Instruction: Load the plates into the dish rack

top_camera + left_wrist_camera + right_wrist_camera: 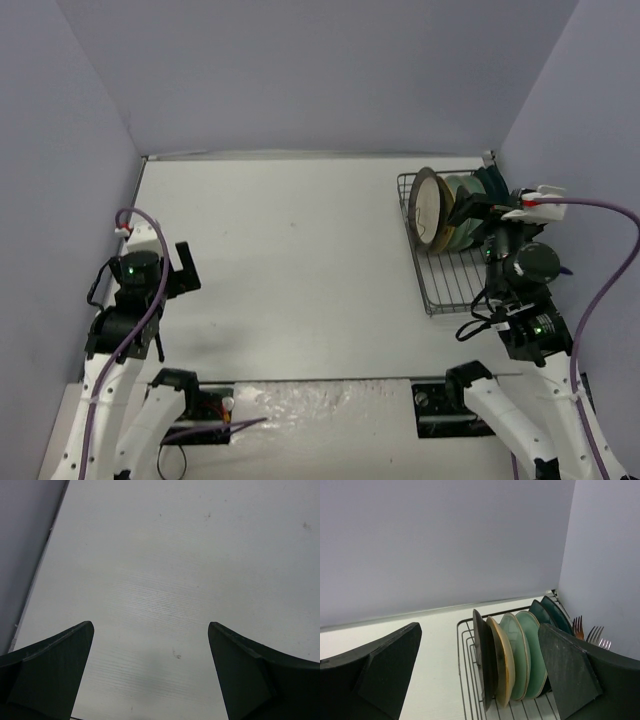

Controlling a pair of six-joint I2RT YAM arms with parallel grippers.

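The dish rack [440,290] stands at the far right of the table. Several plates stand upright in it: a cream one with a grey-brown rim [430,208] in front, then pale mint-green ones [462,190] and dark teal ones [493,180] behind. In the right wrist view the grey-brown rimmed plate [484,660], a cream plate [501,662], two mint plates [525,647] and two teal plates [547,612] stand in a row on the rack's wires [467,680]. My right gripper [478,208] [479,627] is open and empty above the rack. My left gripper [180,272] [150,625] is open and empty over bare table at the left.
Forks [580,627] stand in the rack's side holder at the far right. Grey walls close in the table on the left, back and right. The rack sits close to the right wall. The arm bases [190,395] are at the near edge.
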